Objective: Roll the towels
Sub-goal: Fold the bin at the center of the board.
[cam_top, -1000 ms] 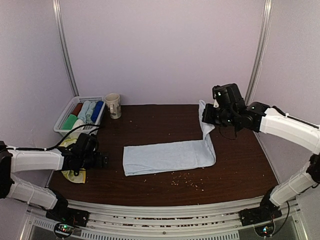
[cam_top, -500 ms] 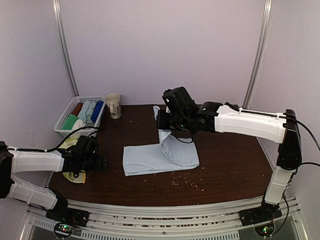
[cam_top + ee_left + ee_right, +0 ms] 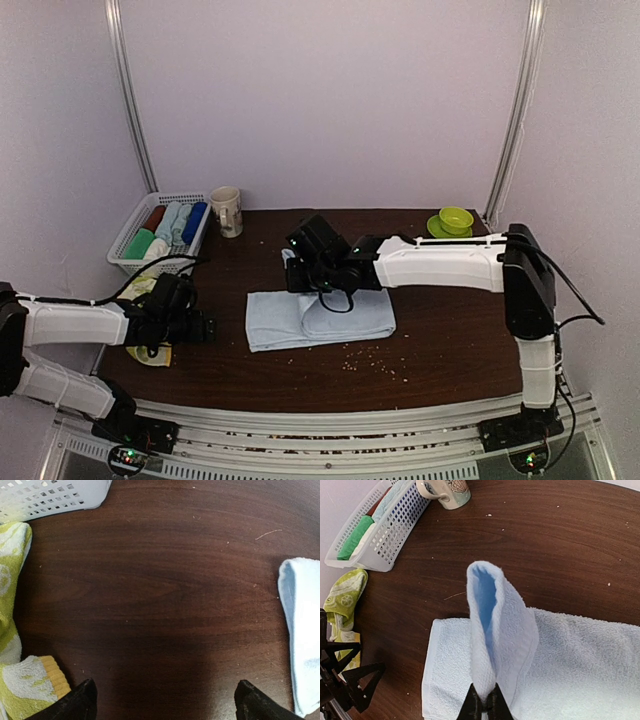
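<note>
Dark desk (image 3: pixel 460 335) with crumbs (image 3: pixel 365 365).
Blue towel (image 3: pixel 268 320) in the middle, green towel (image 3: pixel 148 353) at left edge, basket (image 3: pixel 150 262) and mug (image 3: pixel 226 211) back left, green cup (image 3: pixel 455 218) back right.

Right arm (image 3: pixel 440 262) stretches leftward, right hand (image 3: pixel 483 706) pinched closed; left hand (image 3: pixel 165 704) (held low) spread wide.

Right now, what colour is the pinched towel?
The towel is pale blue, clearest in the right wrist view.
</note>
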Controlling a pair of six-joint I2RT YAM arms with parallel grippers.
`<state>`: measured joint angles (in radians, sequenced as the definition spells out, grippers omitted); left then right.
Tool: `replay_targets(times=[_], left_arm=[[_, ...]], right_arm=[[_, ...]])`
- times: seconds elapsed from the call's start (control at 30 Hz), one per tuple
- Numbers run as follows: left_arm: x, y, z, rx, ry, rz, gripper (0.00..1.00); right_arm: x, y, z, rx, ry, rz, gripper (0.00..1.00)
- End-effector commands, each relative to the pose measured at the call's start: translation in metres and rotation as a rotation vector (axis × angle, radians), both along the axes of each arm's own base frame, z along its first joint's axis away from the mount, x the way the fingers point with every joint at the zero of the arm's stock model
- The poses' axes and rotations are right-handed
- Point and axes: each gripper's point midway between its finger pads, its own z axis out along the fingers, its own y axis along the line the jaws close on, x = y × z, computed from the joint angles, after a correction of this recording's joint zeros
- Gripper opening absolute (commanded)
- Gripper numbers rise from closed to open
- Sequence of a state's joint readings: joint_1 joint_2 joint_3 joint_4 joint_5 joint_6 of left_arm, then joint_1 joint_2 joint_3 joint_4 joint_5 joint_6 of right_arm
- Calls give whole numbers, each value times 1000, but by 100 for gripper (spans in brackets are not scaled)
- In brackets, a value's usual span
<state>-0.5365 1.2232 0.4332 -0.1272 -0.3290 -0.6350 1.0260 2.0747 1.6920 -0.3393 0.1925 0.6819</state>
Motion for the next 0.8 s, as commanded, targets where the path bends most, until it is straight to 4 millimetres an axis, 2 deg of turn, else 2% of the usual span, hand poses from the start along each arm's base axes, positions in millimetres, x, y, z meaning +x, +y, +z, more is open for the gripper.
replay_targets(times=[0.0, 0.2, 0.43, 0.53, 0.77], left_arm=[[4, -1, 0, -18, -19, 11, 98], [5, -3, -2, -27, -15, 10, 98], [8, -6, 4, -35, -25, 7, 98], [10, -7, 5, -41, -23, 7, 98], [10, -7, 7, -44, -29, 10, 98]], right_arm=[[-6, 34, 9, 67, -10, 46, 0], [-9, 59, -2, 92, 12, 89, 0], [-8, 50, 17, 77, -19, 87, 0], [-11, 54, 20, 82, -11, 107, 0], [-22, 79, -12, 52, 40, 175, 0]])
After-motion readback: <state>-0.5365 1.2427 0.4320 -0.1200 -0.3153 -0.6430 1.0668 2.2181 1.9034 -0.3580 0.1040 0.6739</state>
